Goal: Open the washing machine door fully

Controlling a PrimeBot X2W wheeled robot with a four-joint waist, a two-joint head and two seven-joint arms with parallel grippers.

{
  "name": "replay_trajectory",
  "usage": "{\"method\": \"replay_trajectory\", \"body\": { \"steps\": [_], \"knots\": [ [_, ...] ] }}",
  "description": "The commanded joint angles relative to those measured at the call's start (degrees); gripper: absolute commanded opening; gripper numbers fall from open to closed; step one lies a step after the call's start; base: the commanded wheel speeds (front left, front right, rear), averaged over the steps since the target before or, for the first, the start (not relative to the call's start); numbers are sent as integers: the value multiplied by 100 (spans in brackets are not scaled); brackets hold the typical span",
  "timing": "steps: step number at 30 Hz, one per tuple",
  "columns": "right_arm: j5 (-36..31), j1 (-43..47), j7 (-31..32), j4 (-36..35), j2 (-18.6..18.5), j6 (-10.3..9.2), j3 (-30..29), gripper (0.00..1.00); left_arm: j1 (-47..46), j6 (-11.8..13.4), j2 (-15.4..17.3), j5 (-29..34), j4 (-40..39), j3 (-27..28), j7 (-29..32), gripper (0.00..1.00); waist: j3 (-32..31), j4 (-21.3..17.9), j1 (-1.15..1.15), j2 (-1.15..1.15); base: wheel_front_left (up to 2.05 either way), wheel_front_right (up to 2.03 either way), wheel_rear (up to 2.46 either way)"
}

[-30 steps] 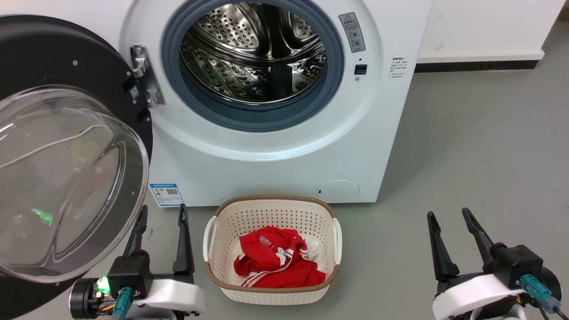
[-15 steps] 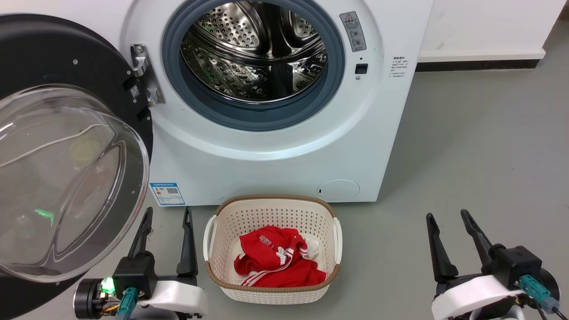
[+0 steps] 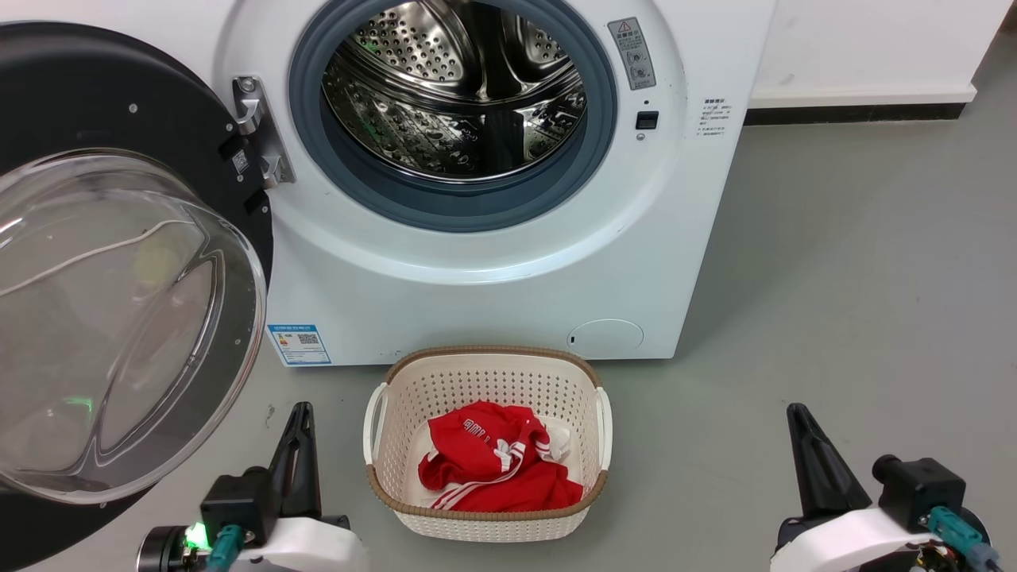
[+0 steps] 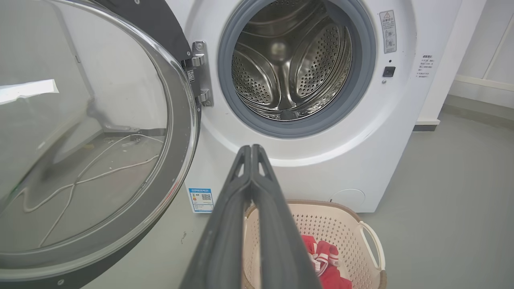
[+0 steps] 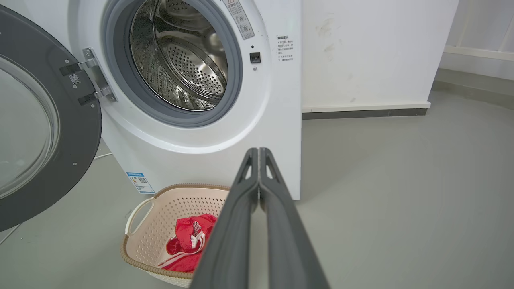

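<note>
The washing machine door (image 3: pixel 103 95) hangs wide open left of the washing machine (image 3: pixel 493 294), clear of the left gripper (image 3: pixel 300 409), clenched empty like the right gripper (image 3: pixel 797 411). Black rim, clear bulging bowl.

White wrists (image 3: pixel 842 540), black tapered fingers (image 3: pixel 298 465), teal connectors (image 3: pixel 949 530).

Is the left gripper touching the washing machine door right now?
Apart. The left wrist view shows bare floor between the shut left gripper and the washing machine door.
</note>
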Motion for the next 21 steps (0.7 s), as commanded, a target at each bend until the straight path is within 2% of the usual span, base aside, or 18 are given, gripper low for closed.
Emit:
{"method": "replay_trajectory", "body": {
  "steps": [1, 21],
  "knots": [
    [229, -105, 17, -88, -2, 0, -13, 0, -154, -31, 0, -220, -49, 70, 56, 0, 1, 1, 0, 0, 0, 0, 0],
    [2423, -297, 437, 31, -58, -1, -154, 0, -283, -300, -34, -2443, 69, 269, 548, 0, 16, 8, 0, 0, 0, 0, 0]
  ]
}}
